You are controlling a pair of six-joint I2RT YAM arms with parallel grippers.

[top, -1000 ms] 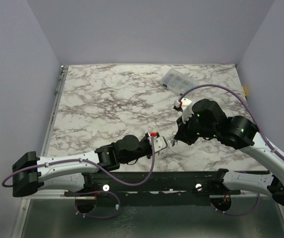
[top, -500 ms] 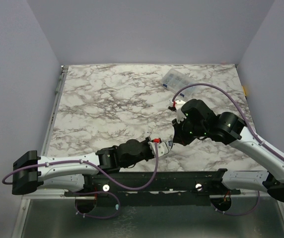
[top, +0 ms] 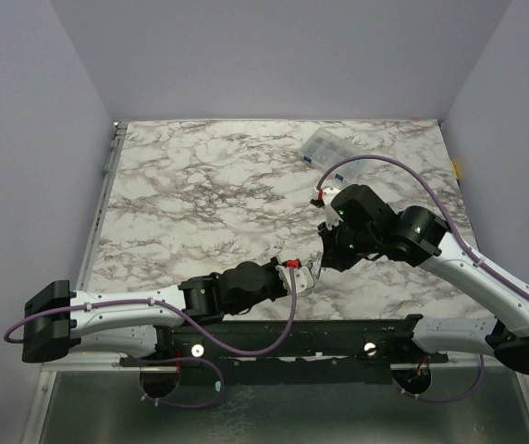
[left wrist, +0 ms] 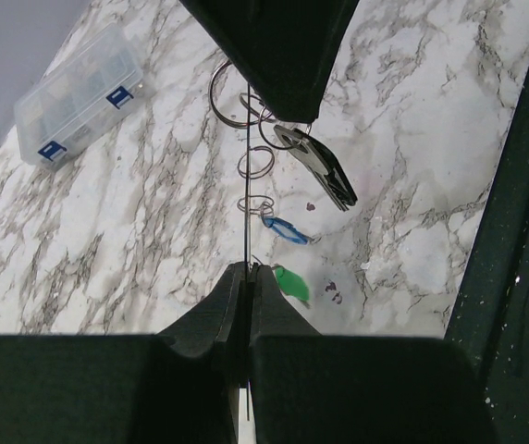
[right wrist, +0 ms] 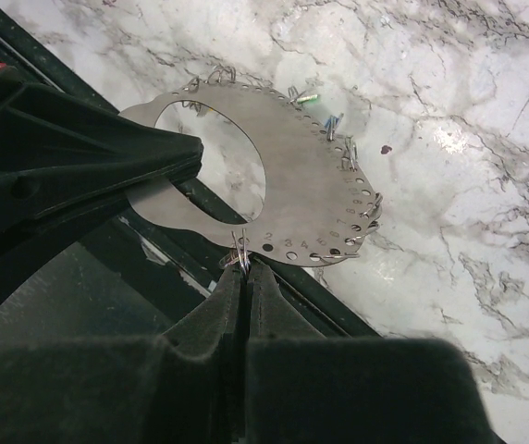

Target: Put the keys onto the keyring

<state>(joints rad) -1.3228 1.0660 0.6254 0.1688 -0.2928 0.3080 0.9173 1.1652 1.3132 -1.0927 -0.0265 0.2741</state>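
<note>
The keyring (right wrist: 292, 176) is a flat grey metal hoop with a big oval opening and small numbered holes along its rim. My left gripper (left wrist: 247, 270) is shut on its edge and holds it above the table; in that view it shows edge-on as a thin line. Small wire rings hang from the rim, carrying a blue key (left wrist: 283, 228), a green key (left wrist: 290, 281) and a black-rimmed oval tag (left wrist: 320, 168). My right gripper (right wrist: 244, 266) is shut on one small wire ring (right wrist: 239, 252) at the hoop's near rim. In the top view both grippers meet (top: 315, 268).
A clear plastic compartment box (top: 331, 150) lies at the back right of the marble table, also in the left wrist view (left wrist: 75, 97). The black mounting rail (top: 292, 333) runs along the near table edge, right below the hoop.
My left gripper has come down a little with the keyring. My right arm has swung left and its gripper has come down a little.
</note>
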